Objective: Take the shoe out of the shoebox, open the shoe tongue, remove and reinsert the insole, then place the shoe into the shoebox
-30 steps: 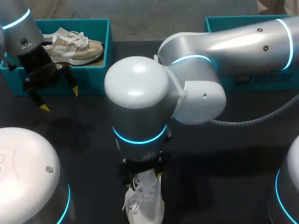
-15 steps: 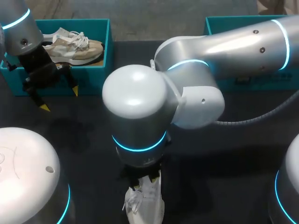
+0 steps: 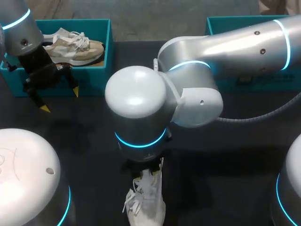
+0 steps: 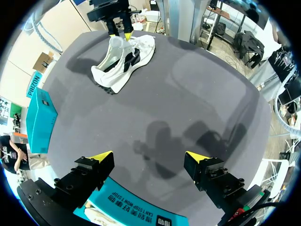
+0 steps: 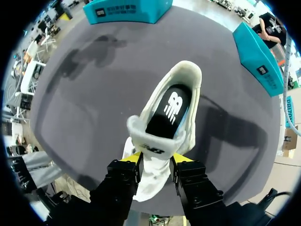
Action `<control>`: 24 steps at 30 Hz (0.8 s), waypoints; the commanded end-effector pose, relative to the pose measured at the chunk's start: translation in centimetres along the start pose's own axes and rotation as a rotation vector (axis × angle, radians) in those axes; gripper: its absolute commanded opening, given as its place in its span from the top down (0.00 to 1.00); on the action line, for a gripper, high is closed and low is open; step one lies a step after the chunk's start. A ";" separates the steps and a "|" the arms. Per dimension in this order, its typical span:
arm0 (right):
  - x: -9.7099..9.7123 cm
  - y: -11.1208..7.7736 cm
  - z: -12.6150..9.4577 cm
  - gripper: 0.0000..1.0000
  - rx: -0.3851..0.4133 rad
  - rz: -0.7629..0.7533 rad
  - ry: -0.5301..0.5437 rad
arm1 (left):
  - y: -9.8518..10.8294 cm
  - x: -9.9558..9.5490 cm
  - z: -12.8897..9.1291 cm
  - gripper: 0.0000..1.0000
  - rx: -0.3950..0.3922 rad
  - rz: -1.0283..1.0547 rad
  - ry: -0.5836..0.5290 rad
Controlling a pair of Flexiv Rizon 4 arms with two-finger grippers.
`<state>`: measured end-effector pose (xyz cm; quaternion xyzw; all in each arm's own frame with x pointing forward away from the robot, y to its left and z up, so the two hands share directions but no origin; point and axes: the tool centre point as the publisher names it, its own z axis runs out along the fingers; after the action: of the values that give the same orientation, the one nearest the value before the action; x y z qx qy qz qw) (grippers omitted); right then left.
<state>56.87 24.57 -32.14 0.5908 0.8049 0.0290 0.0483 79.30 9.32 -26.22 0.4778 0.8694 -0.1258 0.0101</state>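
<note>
Right gripper is pinched narrow on the tongue of the white shoe, one finger on each side. The shoe is out of the box on the table, on the robot's side, with its dark insole lying inside. Left gripper hangs spread wide with nothing between the fingers, just in front of the teal shoebox, which has a beige shoe in it.
</note>
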 end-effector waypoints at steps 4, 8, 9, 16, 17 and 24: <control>-1.4 0.3 1.9 0.66 0.007 0.581 0.046 | 0.0 0.0 0.0 0.00 -0.002 0.000 0.002; -0.8 -0.1 0.5 0.66 -0.013 0.575 0.032 | 0.0 0.0 0.0 0.00 -0.002 0.000 0.002; -0.7 -0.1 0.2 0.65 -0.023 0.565 0.033 | 0.0 0.0 0.0 0.00 -0.002 0.000 0.002; 0.8 1.0 -1.0 0.64 -0.047 0.484 0.033 | 0.0 0.0 0.0 0.00 -0.002 0.000 0.002; 0.8 1.3 -0.9 0.65 -0.043 0.473 0.036 | 0.0 0.0 0.0 0.00 -0.002 0.000 0.002; -0.4 2.8 0.9 0.66 -0.031 0.450 0.055 | 0.0 0.0 0.0 0.00 -0.002 0.000 0.002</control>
<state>59.67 24.72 -31.41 0.6194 0.7816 0.0595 0.0424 79.30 9.32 -26.22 0.4778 0.8694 -0.1258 0.0101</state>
